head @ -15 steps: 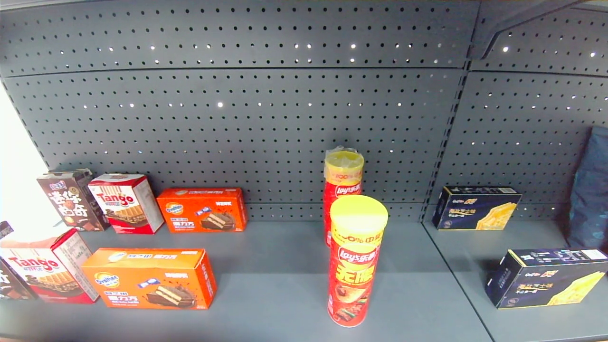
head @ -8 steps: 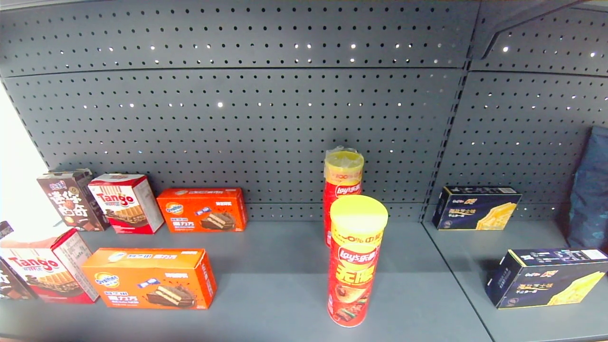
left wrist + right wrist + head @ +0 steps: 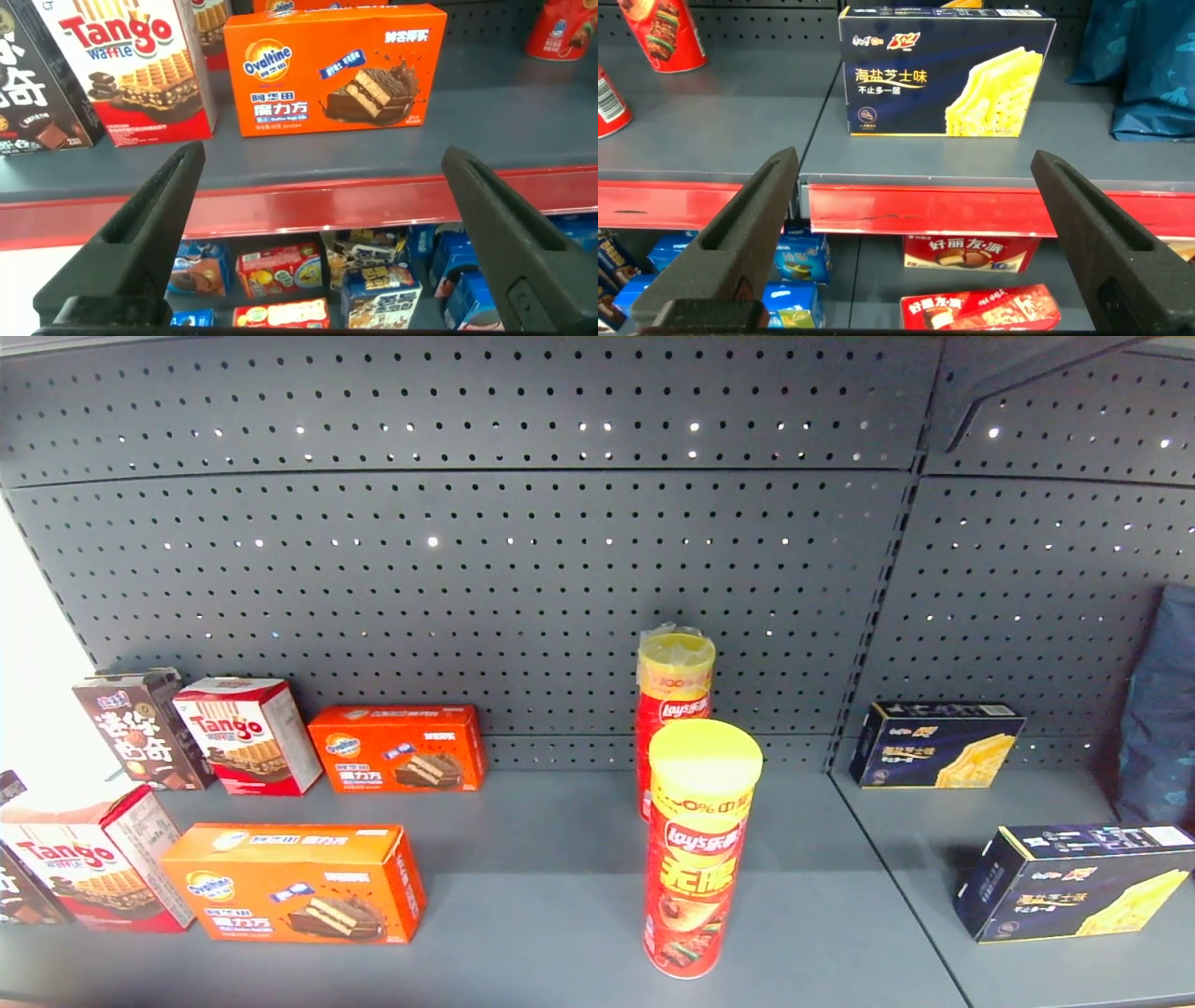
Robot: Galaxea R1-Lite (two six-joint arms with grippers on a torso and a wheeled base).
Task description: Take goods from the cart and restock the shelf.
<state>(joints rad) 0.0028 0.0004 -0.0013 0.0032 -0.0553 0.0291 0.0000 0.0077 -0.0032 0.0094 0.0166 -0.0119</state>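
On the grey shelf point(image 3: 560, 905) two red chip cans with yellow lids stand one behind the other, the front can point(image 3: 695, 849) and the back can point(image 3: 674, 700). Orange chocolate-wafer boxes lie at the front left point(image 3: 294, 882) and further back point(image 3: 399, 747). Dark blue boxes with yellow wafers sit on the right section, front point(image 3: 1074, 882) and back point(image 3: 934, 744). My left gripper point(image 3: 327, 243) hangs open just outside the shelf's red front edge point(image 3: 308, 201), facing the orange box point(image 3: 332, 70). My right gripper point(image 3: 915, 243) is open too, facing the dark blue box point(image 3: 948, 70).
Red-and-white wafer boxes point(image 3: 247, 735) point(image 3: 93, 859) and a brown box point(image 3: 140, 728) stand at the left. A blue bag point(image 3: 1158, 709) leans at the far right. A perforated back panel point(image 3: 467, 569) closes the shelf. Lower shelves hold more boxed snacks point(image 3: 280, 271) point(image 3: 971, 254).
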